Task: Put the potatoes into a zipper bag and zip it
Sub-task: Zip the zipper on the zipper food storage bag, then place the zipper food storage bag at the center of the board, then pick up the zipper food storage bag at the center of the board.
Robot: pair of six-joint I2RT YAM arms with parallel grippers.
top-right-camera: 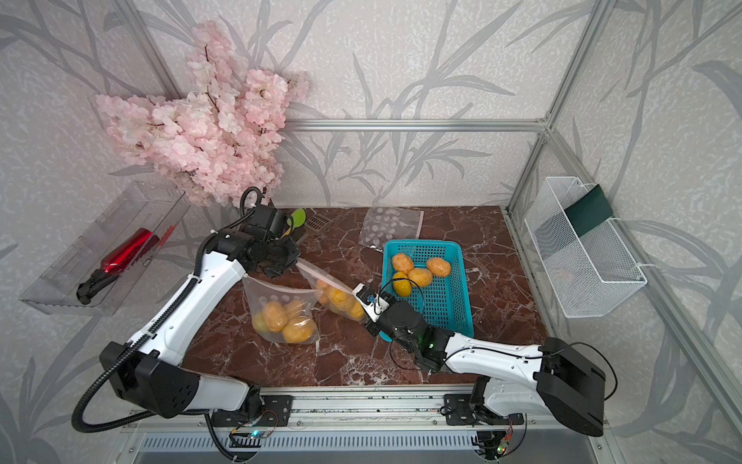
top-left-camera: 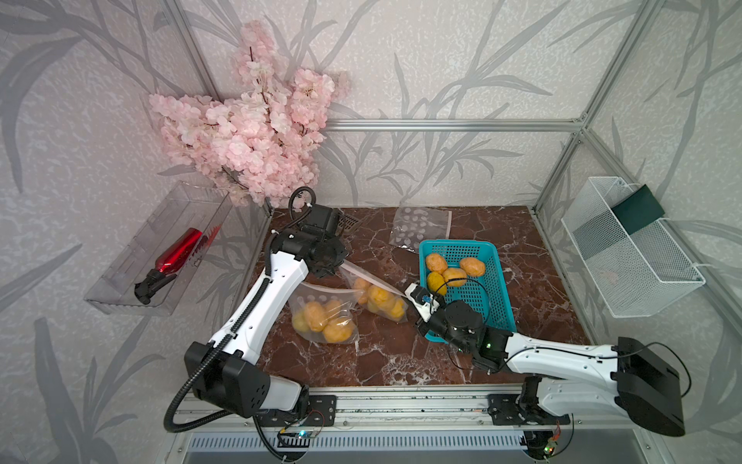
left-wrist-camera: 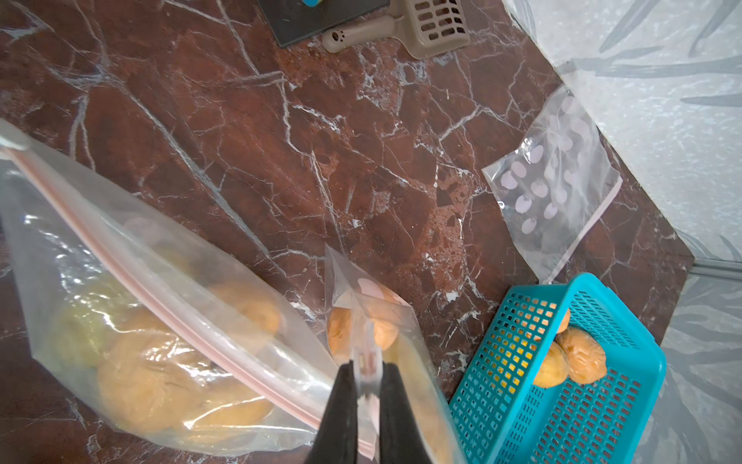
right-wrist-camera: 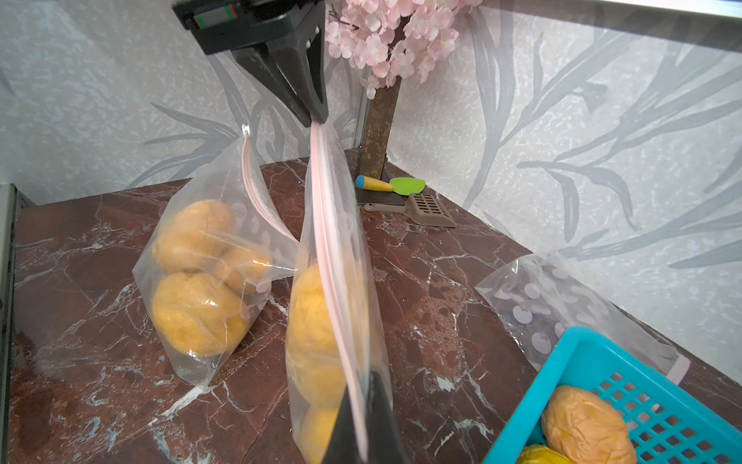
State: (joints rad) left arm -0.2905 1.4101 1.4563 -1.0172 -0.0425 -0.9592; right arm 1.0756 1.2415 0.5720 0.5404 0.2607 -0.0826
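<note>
Pink zip strip (right-wrist-camera: 326, 225), beside the teal basket (top-left-camera: 457, 243), pinched endwise by left gripper (left-wrist-camera: 367, 363) and right gripper (right-wrist-camera: 363, 387), may slip under the weight of the potatoes (top-left-camera: 379, 296).

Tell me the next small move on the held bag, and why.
Probably open both pincers and let the pink zip strip go: both pinch its ends, holding it taut, with potatoes inside the held bag.

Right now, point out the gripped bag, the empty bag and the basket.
gripped bag (top-left-camera: 379, 299): in a top view, potato-filled belly.
empty bag (top-left-camera: 419, 229): in a top view, middle.
basket (top-left-camera: 492, 307): in a top view, bare floor.
</note>
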